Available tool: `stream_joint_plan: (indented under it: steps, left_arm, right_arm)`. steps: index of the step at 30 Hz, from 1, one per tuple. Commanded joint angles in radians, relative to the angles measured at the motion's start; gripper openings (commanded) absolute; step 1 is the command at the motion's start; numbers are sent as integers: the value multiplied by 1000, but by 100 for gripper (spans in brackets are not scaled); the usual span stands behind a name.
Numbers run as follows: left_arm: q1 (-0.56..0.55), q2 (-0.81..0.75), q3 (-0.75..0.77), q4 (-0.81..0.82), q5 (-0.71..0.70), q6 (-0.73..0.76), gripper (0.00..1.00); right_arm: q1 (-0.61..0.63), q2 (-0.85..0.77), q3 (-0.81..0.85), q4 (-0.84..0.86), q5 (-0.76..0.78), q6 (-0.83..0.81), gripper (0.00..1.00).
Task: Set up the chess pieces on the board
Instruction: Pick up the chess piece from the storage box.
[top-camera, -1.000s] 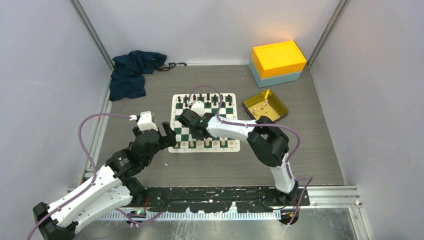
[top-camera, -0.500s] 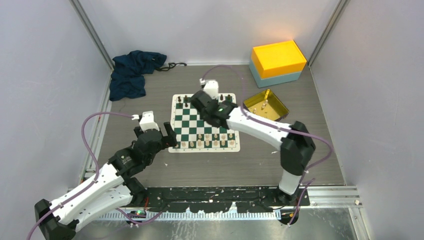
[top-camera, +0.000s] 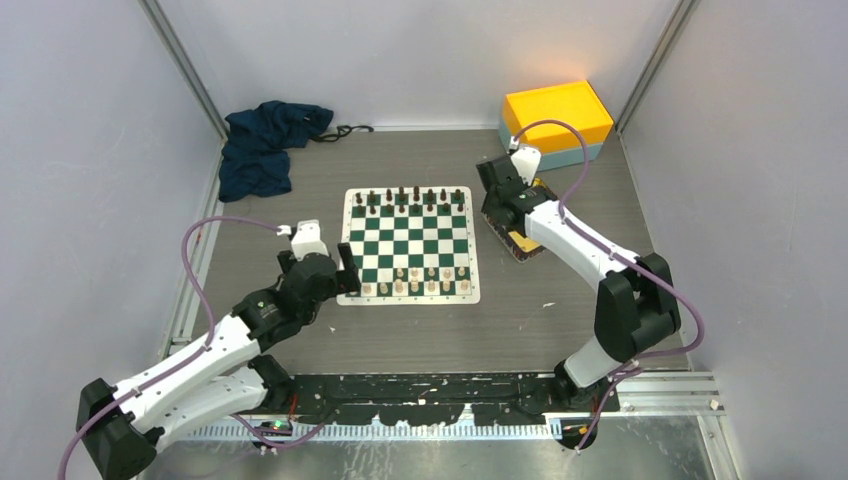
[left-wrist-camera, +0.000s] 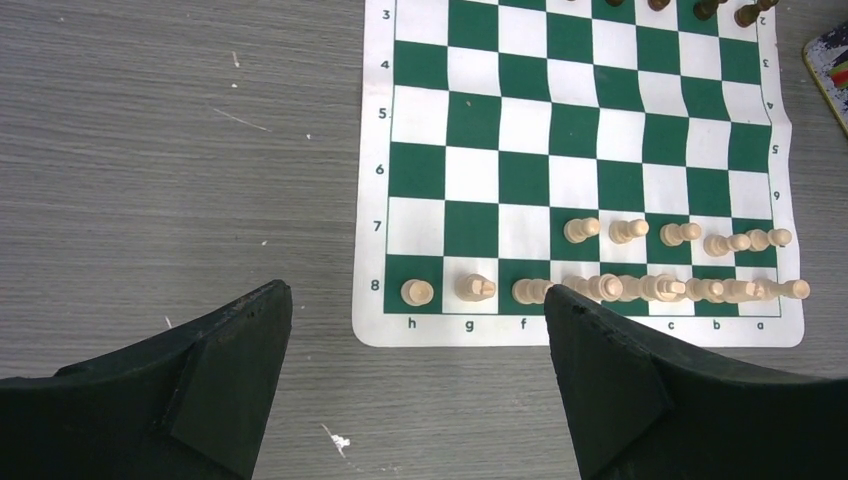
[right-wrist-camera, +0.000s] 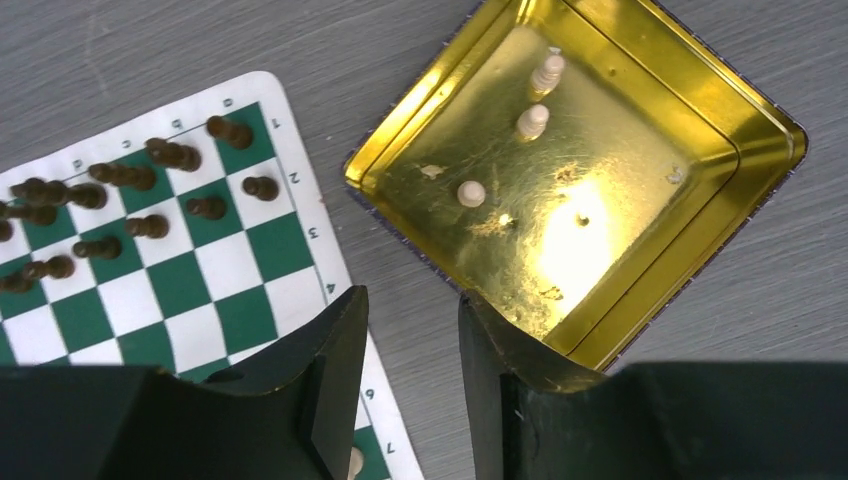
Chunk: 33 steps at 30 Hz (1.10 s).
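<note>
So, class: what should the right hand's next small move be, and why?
Probably lower the open right hand onto the nearest cream piece in the gold tray: it hovers empty above, and three pieces lie inside.

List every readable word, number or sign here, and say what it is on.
"3" "4" "5" "6" "7" "8": side border of the board, left wrist view.
"h" "g" "f" "c" "b" "a": its near border; the other letters are hidden.
Tray: no text.
</note>
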Motion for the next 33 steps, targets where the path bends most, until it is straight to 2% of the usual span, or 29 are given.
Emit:
stream_joint_plan:
  steps: [1, 15, 33]
  left_arm:
    - [-2, 19, 53, 77, -22, 13, 97]
    - [-2, 79, 60, 131, -25, 36, 98]
    - [0, 88, 38, 170, -26, 46, 98]
  right_arm:
    - [-54, 17, -11, 83, -54, 10, 45]
    - [-177, 165, -8, 144, -141, 15, 46]
    - [-218, 300, 58, 162, -175, 4, 46]
